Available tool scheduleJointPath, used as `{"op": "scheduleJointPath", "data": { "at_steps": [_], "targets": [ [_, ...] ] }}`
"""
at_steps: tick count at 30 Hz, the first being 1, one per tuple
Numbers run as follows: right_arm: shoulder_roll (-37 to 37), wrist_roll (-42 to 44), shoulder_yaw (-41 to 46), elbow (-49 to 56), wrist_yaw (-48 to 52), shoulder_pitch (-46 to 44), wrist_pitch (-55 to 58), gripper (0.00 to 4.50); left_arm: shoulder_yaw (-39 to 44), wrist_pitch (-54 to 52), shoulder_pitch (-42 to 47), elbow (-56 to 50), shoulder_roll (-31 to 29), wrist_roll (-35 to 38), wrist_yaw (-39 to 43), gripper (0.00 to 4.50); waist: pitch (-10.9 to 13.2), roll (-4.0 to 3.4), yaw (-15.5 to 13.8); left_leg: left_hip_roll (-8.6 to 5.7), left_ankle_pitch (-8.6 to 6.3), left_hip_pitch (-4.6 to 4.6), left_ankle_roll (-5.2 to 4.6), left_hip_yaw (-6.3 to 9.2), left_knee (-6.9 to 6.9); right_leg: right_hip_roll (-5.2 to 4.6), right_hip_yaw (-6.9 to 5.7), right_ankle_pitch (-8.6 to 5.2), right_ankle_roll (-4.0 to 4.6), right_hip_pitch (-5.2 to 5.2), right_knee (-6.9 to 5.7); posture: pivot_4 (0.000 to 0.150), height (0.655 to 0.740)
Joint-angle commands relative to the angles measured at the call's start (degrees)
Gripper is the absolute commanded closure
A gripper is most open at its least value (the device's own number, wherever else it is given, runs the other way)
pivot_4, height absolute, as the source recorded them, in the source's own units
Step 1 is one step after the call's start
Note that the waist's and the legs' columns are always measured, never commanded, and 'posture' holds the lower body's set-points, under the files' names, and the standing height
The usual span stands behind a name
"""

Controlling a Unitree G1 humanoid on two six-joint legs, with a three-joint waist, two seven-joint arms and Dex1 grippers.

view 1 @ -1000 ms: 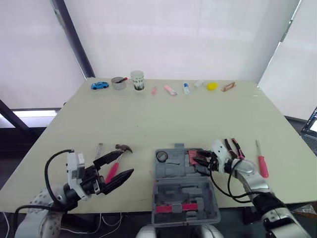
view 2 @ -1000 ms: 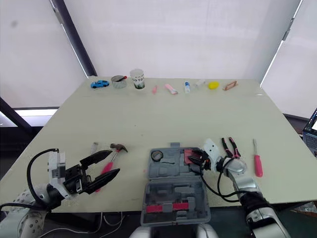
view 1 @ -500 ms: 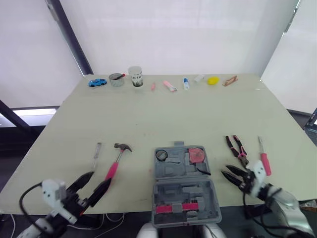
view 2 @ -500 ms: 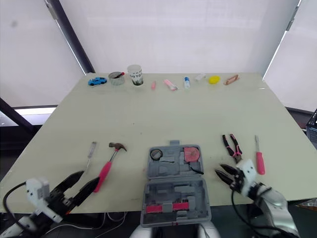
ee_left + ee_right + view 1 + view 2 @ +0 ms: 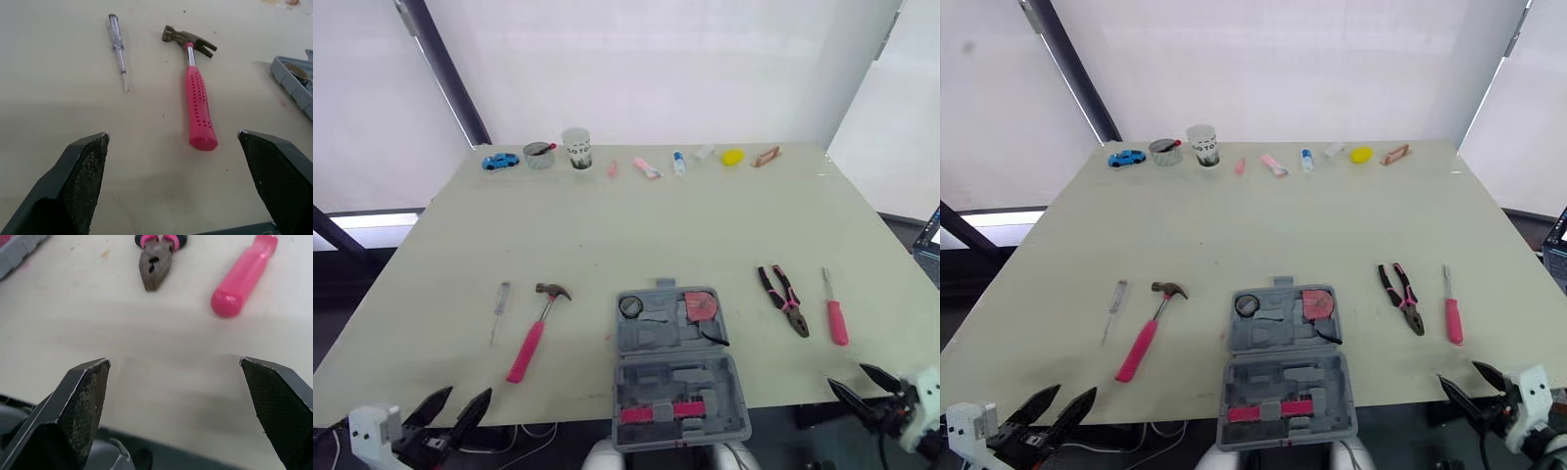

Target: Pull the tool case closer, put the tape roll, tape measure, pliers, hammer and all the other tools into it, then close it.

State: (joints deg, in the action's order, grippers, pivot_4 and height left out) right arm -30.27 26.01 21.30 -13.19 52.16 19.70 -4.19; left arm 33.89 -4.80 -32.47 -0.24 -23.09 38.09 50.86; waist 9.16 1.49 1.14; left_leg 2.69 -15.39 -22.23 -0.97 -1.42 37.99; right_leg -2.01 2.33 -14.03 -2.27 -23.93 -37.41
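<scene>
Sitting open and flat at the near edge of the pale counter [image 5: 705,225] is the grey plastic tool case [image 5: 677,367]. In its far half lie a small black tape roll [image 5: 629,306] and a round pink tape measure [image 5: 702,305]. Its near half holds some pink pieces [image 5: 651,411] that are too small to make out.

To the left of the case, apart from it, lies the hammer with the pink handle [image 5: 536,333]. Its metal head points away from the robot. Just beside it, further left, is a thin screwdriver with a clear handle [image 5: 498,310].

To the right of the case lie the pliers with pink and black handles [image 5: 785,301]. Next to them is a screwdriver with a fat pink handle [image 5: 834,311].

The left pincer [image 5: 468,397] hangs low by the near edge, in front of the hammer. Its two black fingers are spread wide and hold nothing. The right pincer [image 5: 847,376] hangs by the near edge too, in front of the pliers. It is spread wide with nothing in it.

Along the far edge stand a blue toy car [image 5: 500,161], a small metal tin [image 5: 539,156] and a white cup [image 5: 576,149].
</scene>
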Motion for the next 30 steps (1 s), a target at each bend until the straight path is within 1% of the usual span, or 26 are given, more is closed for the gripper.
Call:
{"op": "scheduleJointPath", "data": {
  "at_steps": [1, 3, 6, 9, 12, 14, 15, 16, 17, 18, 21, 24, 25, 30],
  "targets": [
    [-0.06, 1.93, -0.23, 7.19, -0.76, -0.41, 3.09, 0.03, 1.51, -0.5, 0.45, -2.67, -0.82, 1.36, -0.57, 0.0, 0.03, -0.06, -0.05, 0.0, 0.0, 0.0, 0.0, 0.0, 0.0, -0.01, 0.0, 0.0, 0.0, 0.0, -0.01, 0.15, 0.74],
    [0.23, 2.59, -1.17, 11.1, -1.66, -1.01, 5.55, 0.03, 0.85, -0.68, 0.91, -4.63, -1.32, 1.0, -0.7, 0.0, 0.04, -0.06, -0.13, 0.01, 0.0, 0.01, 0.0, 0.02, 0.01, 0.0, -0.01, 0.0, -0.01, 0.0, -0.02, 0.15, 0.74],
    [0.02, 1.72, -3.78, 16.52, -2.99, -2.99, 8.24, 0.03, -1.45, -4.12, 1.22, -9.69, -3.0, 2.43, 0.38, 0.0, 0.06, -0.04, -0.22, 0.02, 0.0, 0.0, 0.0, 0.05, 0.01, 0.02, -0.04, 0.0, 0.0, 0.0, -0.02, 0.15, 0.74],
    [-1.01, -0.54, -7.46, 19.28, -2.83, -5.89, 9.43, 0.03, -4.75, -6.73, 2.1, -13.37, -5.84, 1.01, 1.33, 0.0, 0.07, -0.08, -0.28, 0.03, 0.0, -0.05, 0.0, 0.05, 0.02, 0.01, -0.06, 0.0, 0.0, -0.02, -0.01, 0.15, 0.74],
    [-3.32, -3.15, -12.77, 21.04, -0.19, -10.65, 10.55, 0.03, -10.31, -7.02, 4.38, -15.69, -10.25, -3.23, 3.81, 0.0, 0.1, -0.12, -0.33, -0.03, 0.01, -0.17, -0.01, 0.04, 0.04, 0.05, -0.06, 0.02, 0.02, -0.04, -0.02, 0.15, 0.74],
    [-5.38, -5.47, -16.09, 20.64, 2.66, -13.12, 9.8, 0.03, -12.81, -8.25, 6.12, -16.07, -12.21, -4.43, 4.25, 0.0, 0.1, -0.13, -0.34, -0.14, 0.01, -0.21, -0.01, 0.03, 0.04, 0.07, -0.07, 0.1, 0.16, -0.08, -0.02, 0.15, 0.74],
    [-6.25, -5.92, -17.3, 20.17, 3.73, -14.37, 10.14, 0.28, -13.9, -8.81, 7.24, -15.92, -13.01, -5.02, 4.16, 0.24, 0.1, -0.13, -0.4, -0.26, 0.01, -0.22, -0.01, 0.04, 0.04, 0.08, -0.07, 0.13, 0.2, -0.09, -0.02, 0.15, 0.74],
    [-6.97, -6.14, -18.25, 19.55, 4.53, -15.68, 10.79, 0.75, -15.16, -9.28, 8.21, -15.74, -14.06, -5.78, 4.68, 0.71, 0.1, -0.12, -0.41, -0.27, 0.02, -0.28, -0.02, 0.07, 0.04, 0.1, -0.15, 0.15, 0.24, -0.09, -0.02, 0.15, 0.74],
    [-8.39, -7.71, -19.98, 18.27, 6.12, -17.54, 10.59, 0.95, -16.8, -10.11, 10.26, -15.17, -15.2, -6.77, 4.92, 0.89, 0.08, -0.09, -0.41, -0.28, 0.02, -0.3, -0.02, 0.07, 0.05, 0.12, -0.17, 0.15, 0.25, -0.09, -0.02, 0.15, 0.74],
    [-9.56, -9.34, -21.51, 16.95, 7.45, -19.2, 10.24, 1.31, -18.4, -10.82, 12.06, -14.63, -16.33, -7.86, 5.42, 1.26, 0.11, -0.12, -0.4, -0.27, 0.02, -0.33, -0.02, 0.07, 0.05, 0.14, -0.21, 0.14, 0.24, -0.07, -0.02, 0.15, 0.74],
    [-11.08, -11.79, -24.44, 13.9, 9.13, -22.87, 9.8, 2.68, -21.81, -11.43, 15.71, -13.16, -18.28, -9.21, 7.57, 2.6, 0.24, -0.22, -0.48, -0.33, 0.02, -0.45, -0.02, 0.04, 0.19, 0.13, -0.31, 0.15, 0.24, -0.1, -0.08, 0.15, 0.74],
    [-10.78, -12.81, -25.92, 11.9, 9.81, -25.85, 9.99, 4.33, -23.76, -11.64, 18.22, -11.62, -18.74, -10.08, 8.51, 4.18, 0.24, -0.21, -0.34, -0.33, 0.02, -0.44, -0.02, 0.06, 0.23, 0.13, -0.34, 0.15, 0.24, -0.08, -0.14, 0.15, 0.74],
    [-10.46, -13.13, -26.26, 11.18, 9.73, -26.73, 9.95, 4.5, -24.26, -11.47, 18.8, -11.02, -18.68, -10.25, 8.9, 4.46, 0.26, -0.21, -0.3, -0.33, 0.02, -0.44, -0.02, 0.06, 0.23, 0.14, -0.34, 0.15, 0.24, -0.09, -0.15, 0.15, 0.74],
    [-9.07, -13.47, -26.04, 10.37, 7.85, -28.11, 10.53, 4.5, -24.51, -10.0, 19.68, -10.28, -17.97, -10.27, 9.56, 4.46, 0.27, -0.2, -0.38, -0.32, 0.02, -0.44, -0.02, 0.1, 0.25, 0.15, -0.36, 0.17, 0.21, -0.09, -0.25, 0.15, 0.74]
  ]
}}
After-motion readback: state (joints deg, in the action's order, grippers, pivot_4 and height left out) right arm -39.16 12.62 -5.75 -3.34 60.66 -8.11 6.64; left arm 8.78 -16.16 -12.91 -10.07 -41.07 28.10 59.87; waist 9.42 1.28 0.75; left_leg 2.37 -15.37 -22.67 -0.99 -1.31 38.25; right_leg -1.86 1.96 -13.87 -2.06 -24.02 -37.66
